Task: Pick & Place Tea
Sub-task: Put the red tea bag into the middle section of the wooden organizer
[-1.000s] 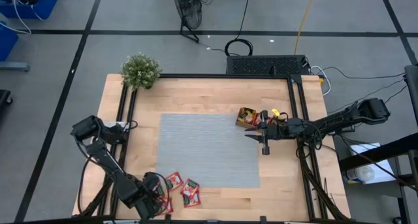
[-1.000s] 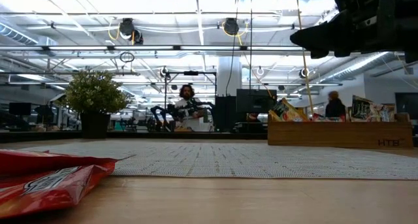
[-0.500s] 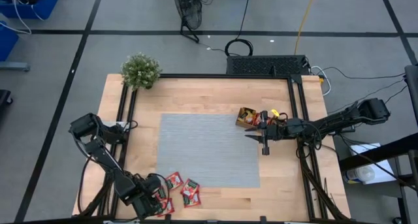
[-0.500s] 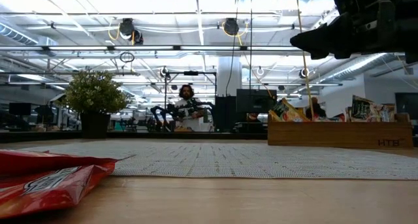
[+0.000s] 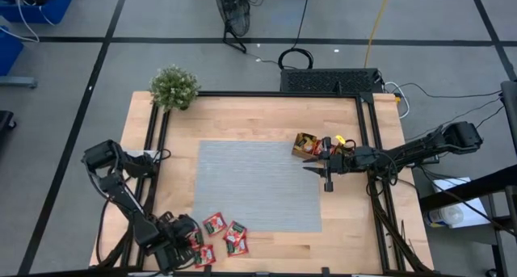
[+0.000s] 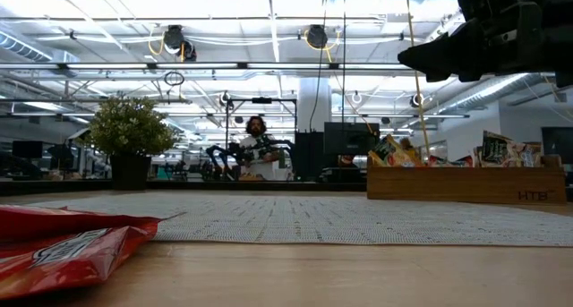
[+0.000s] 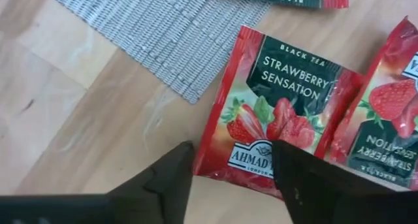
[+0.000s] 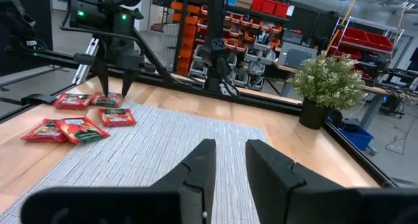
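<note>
Several red tea sachets (image 5: 214, 224) lie flat on the wood by the near-left corner of the grey mat (image 5: 258, 184); they also show in the low view (image 6: 63, 244) and the right wrist view (image 8: 75, 129). My left gripper (image 7: 232, 168) is open and points down over them (image 8: 114, 87). Its fingers stand on either side of one edge of a red strawberry sachet (image 7: 281, 113). My right gripper (image 5: 327, 174) hangs above the mat's right part beside the wooden tray (image 5: 307, 145), narrowly open (image 8: 230, 159) and holding nothing. More sachets stand in the tray (image 6: 394, 150). My left gripper comes from above with its fingertips (image 7: 183, 159) over the strawberry sachet's edge (image 7: 228, 168); whether they touch it, I cannot tell. The sachet lies flat on the wood.
A potted plant (image 5: 174, 87) stands at the far-left corner. Black rails (image 5: 153, 156) run along the table's left, far and right sides. People show in the room beyond the table (image 6: 257, 146). The mat's middle lies bare.
My left gripper has turned and come down a little over the sachets, so that more of the red sachets show beside it. The sachets have stayed where they were.
</note>
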Controlling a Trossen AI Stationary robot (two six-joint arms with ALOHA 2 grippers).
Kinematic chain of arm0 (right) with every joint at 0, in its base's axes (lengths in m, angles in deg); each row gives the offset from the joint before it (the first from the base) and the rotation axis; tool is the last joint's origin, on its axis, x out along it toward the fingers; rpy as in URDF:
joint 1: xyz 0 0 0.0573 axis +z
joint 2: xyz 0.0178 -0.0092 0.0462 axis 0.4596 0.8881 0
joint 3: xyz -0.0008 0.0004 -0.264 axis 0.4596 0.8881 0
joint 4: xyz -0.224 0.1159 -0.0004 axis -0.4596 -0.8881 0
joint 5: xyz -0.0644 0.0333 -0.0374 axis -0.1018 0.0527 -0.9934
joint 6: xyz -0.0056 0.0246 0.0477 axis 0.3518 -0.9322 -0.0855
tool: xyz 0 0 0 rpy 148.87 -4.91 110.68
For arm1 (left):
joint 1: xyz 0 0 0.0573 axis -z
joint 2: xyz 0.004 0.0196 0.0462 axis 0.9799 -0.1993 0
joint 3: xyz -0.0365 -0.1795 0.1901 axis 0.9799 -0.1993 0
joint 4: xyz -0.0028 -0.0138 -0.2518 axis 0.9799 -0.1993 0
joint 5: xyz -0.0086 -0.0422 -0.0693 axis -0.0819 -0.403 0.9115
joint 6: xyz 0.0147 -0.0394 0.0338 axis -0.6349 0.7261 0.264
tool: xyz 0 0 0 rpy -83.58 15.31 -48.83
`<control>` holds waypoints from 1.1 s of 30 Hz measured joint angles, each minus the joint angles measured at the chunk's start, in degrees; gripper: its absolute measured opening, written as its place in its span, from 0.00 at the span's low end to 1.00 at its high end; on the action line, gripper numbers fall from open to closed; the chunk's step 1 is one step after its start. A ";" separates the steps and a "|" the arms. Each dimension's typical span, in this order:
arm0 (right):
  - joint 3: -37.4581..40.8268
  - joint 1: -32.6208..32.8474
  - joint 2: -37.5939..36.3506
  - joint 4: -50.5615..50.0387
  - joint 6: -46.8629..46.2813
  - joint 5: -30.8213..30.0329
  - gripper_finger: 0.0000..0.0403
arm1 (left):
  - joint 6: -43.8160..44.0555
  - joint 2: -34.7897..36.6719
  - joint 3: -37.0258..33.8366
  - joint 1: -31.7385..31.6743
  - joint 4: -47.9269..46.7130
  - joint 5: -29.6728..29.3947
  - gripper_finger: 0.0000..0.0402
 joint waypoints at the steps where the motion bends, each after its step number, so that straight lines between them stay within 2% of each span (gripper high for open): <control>1: 0.00 0.00 0.00 -0.03 0.00 0.00 0.19 | 0.05 0.00 -0.11 0.10 -0.01 -0.28 0.49; 8: 0.00 0.00 0.00 -0.03 0.00 0.00 0.19 | 0.38 0.04 -0.87 0.31 0.14 -2.92 0.31; 15: 0.00 0.00 0.00 -0.01 0.02 0.00 0.19 | -0.17 0.00 -0.95 0.21 1.03 -3.64 0.04; 22: 0.00 -0.02 0.00 -0.01 -0.09 0.00 0.19 | -2.40 -0.06 0.82 -0.08 -0.78 -4.55 0.01; 26: 0.00 -0.02 0.00 -0.01 -0.13 0.00 0.19 | -4.85 0.04 4.65 -0.97 -6.44 -6.28 0.01; 29: 0.00 -0.02 0.02 0.00 -0.17 -0.02 0.19 | -7.79 0.33 10.08 -2.52 -12.59 -8.87 0.01; 33: 0.00 -0.02 0.02 0.01 -0.17 -0.02 0.19 | -15.83 0.42 18.18 -5.33 -21.05 -14.70 0.01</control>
